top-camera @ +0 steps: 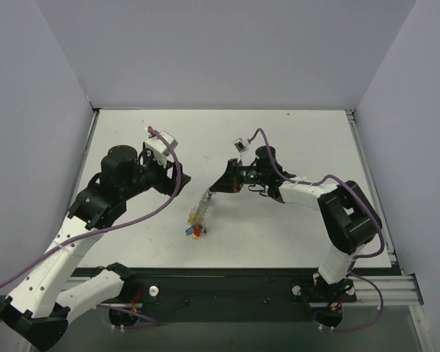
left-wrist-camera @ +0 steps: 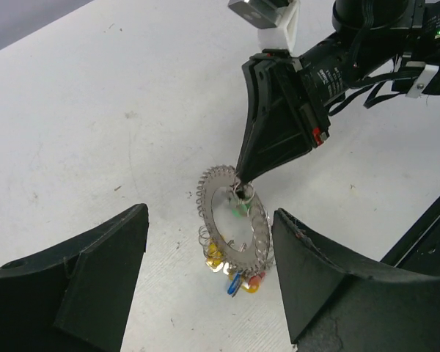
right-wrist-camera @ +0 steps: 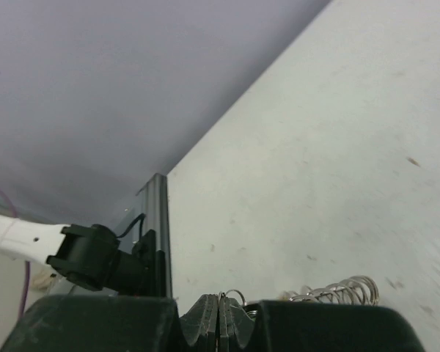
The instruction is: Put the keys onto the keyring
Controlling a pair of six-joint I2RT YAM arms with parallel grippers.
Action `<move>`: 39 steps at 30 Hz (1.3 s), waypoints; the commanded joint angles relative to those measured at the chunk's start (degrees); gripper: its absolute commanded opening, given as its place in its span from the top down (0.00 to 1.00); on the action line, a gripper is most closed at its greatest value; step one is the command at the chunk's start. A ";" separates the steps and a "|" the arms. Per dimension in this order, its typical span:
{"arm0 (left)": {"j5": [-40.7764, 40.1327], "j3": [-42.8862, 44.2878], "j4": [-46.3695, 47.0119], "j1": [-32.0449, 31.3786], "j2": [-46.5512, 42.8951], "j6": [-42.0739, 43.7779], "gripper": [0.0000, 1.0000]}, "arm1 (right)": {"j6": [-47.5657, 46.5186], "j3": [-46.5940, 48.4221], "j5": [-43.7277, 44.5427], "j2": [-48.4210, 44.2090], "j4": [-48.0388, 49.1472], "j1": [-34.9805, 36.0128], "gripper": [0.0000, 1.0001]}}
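The grey coil-banded keyring (left-wrist-camera: 258,236) stands tilted on the table, its top edge at my right gripper (left-wrist-camera: 241,178). That gripper is shut on a small wire loop (right-wrist-camera: 235,296) carrying the green key (left-wrist-camera: 239,210), right at the ring's band. Yellow (left-wrist-camera: 214,254), blue (left-wrist-camera: 235,282) and red (left-wrist-camera: 256,282) keys hang at the ring's low end on the table. My left gripper (left-wrist-camera: 210,214) is open, above and to the left of the ring and apart from it. From above, the ring (top-camera: 200,207) runs from the right gripper (top-camera: 214,189) down to the keys (top-camera: 196,231); the left gripper (top-camera: 177,176) is beside it.
The white table (top-camera: 293,139) is walled at the back and sides. A metal rail (right-wrist-camera: 158,227) runs along its edge. The black front beam (top-camera: 227,286) carries both arm bases.
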 commanded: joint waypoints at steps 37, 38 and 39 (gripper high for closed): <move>6.33 -7.68 16.83 4.15 12.99 -22.63 0.16 | -16.86 -11.27 34.08 -45.32 -31.42 -4.95 0.00; 6.24 -8.47 18.59 4.24 13.00 -24.99 0.16 | -16.51 -11.35 35.31 -46.47 -31.33 -4.96 0.00; 6.16 -10.04 21.74 4.24 12.82 -25.71 0.16 | -15.90 -11.44 38.98 -47.53 -31.33 -5.04 0.00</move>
